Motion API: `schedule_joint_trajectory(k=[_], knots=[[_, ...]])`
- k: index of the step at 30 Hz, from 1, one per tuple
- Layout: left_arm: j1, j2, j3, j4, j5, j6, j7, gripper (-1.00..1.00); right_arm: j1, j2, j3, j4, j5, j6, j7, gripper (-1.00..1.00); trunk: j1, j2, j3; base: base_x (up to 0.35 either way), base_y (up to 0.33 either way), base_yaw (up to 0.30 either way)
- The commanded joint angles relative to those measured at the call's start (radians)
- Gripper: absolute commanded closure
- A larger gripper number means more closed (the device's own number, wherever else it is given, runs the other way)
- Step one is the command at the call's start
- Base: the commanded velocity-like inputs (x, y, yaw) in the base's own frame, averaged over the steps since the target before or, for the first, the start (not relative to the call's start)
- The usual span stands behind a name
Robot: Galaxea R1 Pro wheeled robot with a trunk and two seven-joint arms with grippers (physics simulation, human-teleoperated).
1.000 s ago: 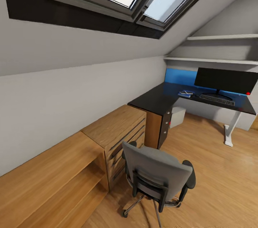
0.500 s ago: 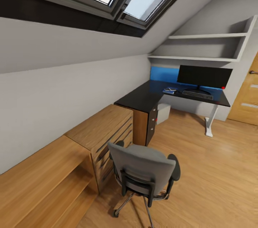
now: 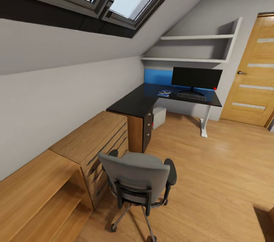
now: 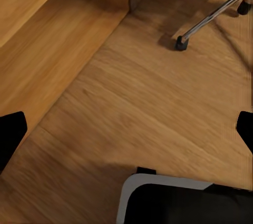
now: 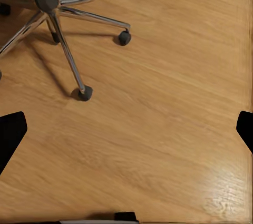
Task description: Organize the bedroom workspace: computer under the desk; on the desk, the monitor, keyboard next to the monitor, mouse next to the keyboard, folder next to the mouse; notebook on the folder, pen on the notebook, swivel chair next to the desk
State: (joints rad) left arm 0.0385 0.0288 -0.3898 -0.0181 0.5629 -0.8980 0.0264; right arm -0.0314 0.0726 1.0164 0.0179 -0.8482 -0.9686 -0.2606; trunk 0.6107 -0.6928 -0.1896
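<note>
Head view: swivel chair stands well short of the worktop.
Both grippers' fingers are apart, empty; rolling closer could bump the chair.

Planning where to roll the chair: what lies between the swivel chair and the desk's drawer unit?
In the head view, bare wood floor separates the swivel chair from the desk drawers; the oak cabinet flanks that stretch.

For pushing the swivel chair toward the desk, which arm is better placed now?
Probably the right. The right gripper, open, looks at the chrome base of the swivel chair across the floor; the left gripper faces floor beside the oak low cabinet. Neither touches the chair.
</note>
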Motion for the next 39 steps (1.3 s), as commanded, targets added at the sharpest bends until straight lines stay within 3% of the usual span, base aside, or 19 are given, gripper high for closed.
schedule_joint_trajectory(k=[1,22,39], knots=[[0.0,0.0,-0.009,-0.002,0.007,-0.001,0.003,-1.0,-0.001,0.001,0.008,0.002,0.001,-0.001,-0.009,-1.0,0.0,-0.001,-0.002,0.0,0.0,-0.269],[0.001,-0.017,-0.008,-0.002,0.008,-0.001,0.006,-1.0,-0.001,0.001,0.008,0.001,0.001,-0.001,-0.009,-1.0,0.0,-0.001,-0.016,0.0,0.011,-0.266],[0.001,-0.017,-0.007,-0.002,0.008,0.0,0.009,-1.0,-0.001,0.001,0.01,0.002,0.002,-0.001,-0.009,-1.0,0.0,-0.001,-0.028,0.0,0.247,-0.265]])
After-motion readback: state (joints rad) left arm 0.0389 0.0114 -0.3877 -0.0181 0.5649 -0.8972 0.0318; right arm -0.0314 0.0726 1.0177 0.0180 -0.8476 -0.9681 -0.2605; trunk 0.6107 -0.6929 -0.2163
